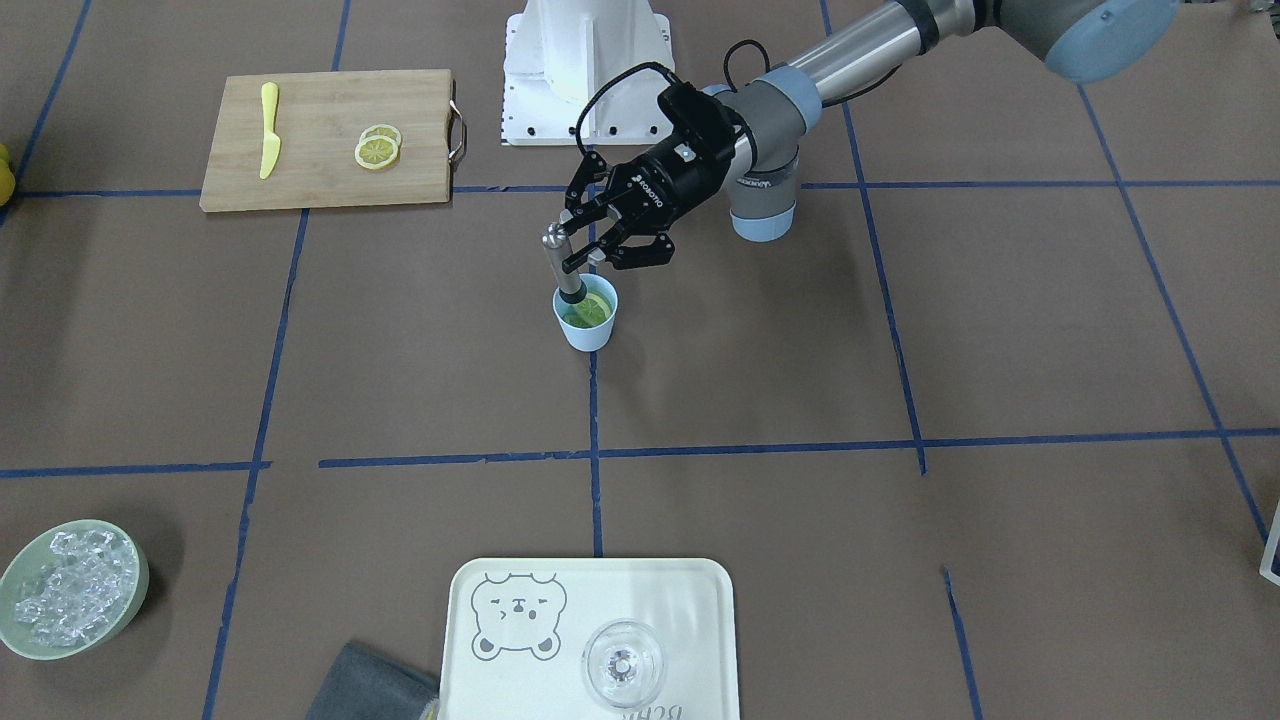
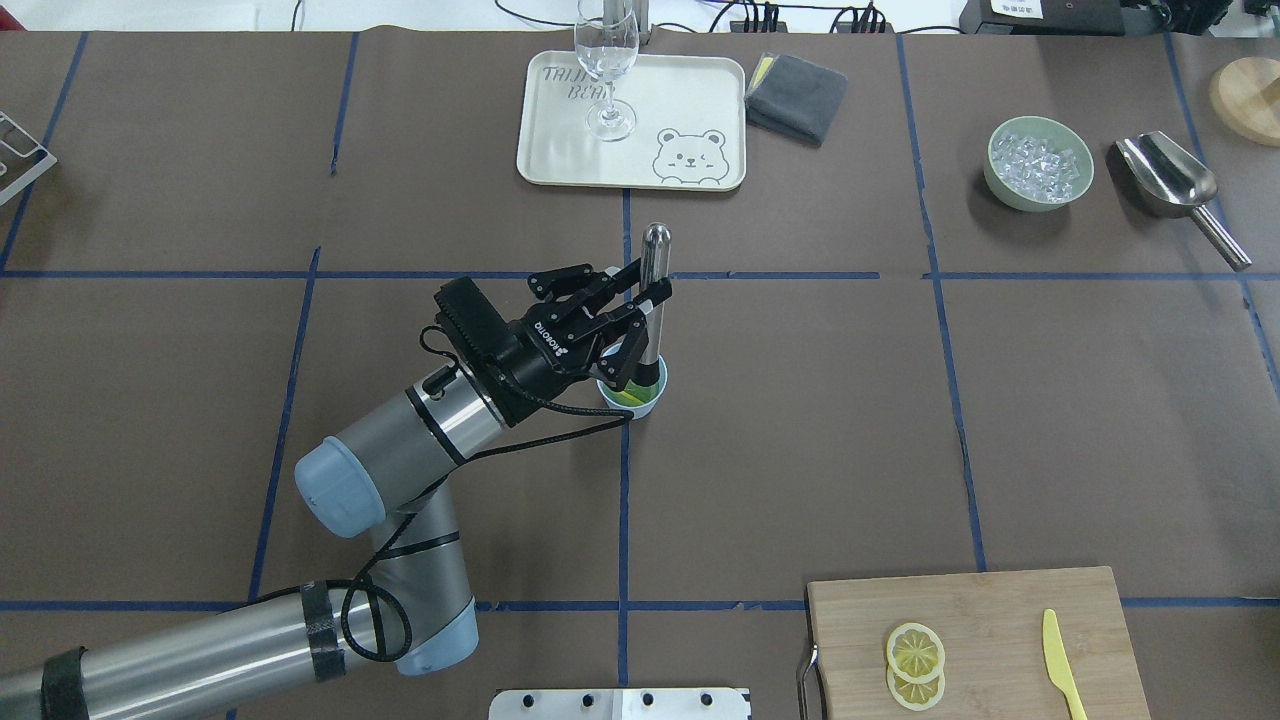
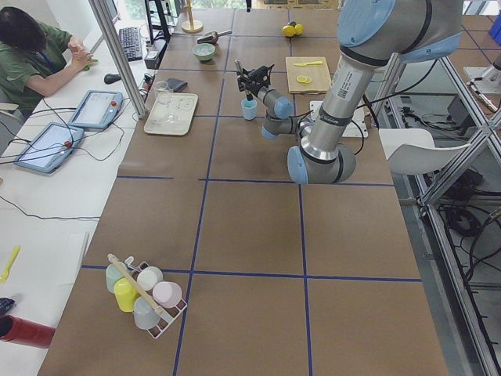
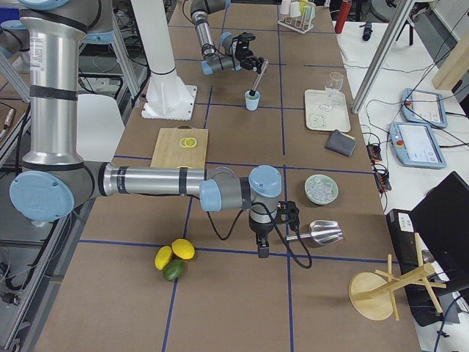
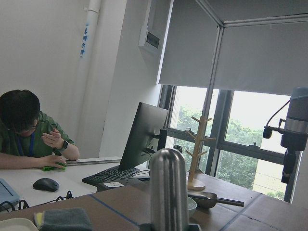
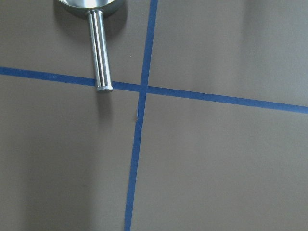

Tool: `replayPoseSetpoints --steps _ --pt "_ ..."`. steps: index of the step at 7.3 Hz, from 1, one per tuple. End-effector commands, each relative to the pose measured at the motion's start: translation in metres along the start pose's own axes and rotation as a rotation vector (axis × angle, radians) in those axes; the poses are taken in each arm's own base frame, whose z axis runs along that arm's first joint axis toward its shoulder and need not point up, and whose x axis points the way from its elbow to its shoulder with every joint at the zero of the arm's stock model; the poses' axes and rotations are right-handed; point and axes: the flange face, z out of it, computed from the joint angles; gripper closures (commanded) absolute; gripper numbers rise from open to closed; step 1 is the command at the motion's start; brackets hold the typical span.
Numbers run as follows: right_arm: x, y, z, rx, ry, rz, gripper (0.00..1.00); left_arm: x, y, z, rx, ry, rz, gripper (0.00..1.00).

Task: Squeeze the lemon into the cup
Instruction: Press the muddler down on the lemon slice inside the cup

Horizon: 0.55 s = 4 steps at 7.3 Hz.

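The light-blue cup (image 1: 585,332) stands at mid-table; it also shows in the overhead view (image 2: 641,404). A lemon slice (image 1: 595,309) lies inside it on something green. My left gripper (image 1: 580,245) is shut on a steel muddler (image 1: 558,262) whose lower end stands in the cup, leaning slightly. The overhead view shows the same grip (image 2: 647,298). Two more lemon slices (image 1: 377,150) lie on the cutting board (image 1: 320,180). My right gripper (image 4: 261,249) shows only in the exterior right view, pointing down near a scoop; it is open.
A yellow plastic knife (image 1: 268,140) lies on the board. A tray (image 1: 700,600) carries a stemmed glass (image 1: 622,663). A green bowl of ice (image 1: 70,590), a steel scoop (image 2: 1170,180) and a grey cloth (image 2: 795,95) sit along the far side.
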Motion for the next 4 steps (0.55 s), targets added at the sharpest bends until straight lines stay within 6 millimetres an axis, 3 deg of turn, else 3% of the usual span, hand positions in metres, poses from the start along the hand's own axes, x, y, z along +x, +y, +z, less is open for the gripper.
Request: replayPoseSetpoints --steps 1,4 --pt "0.0001 0.0 0.0 0.0 0.0 -0.001 0.0 -0.0014 0.0008 0.0003 -0.001 -0.005 0.005 1.0" --pt "0.0002 0.0 0.0 0.0 0.002 -0.001 0.0 -0.0048 0.0063 -0.0011 -0.012 -0.011 0.024 1.0"
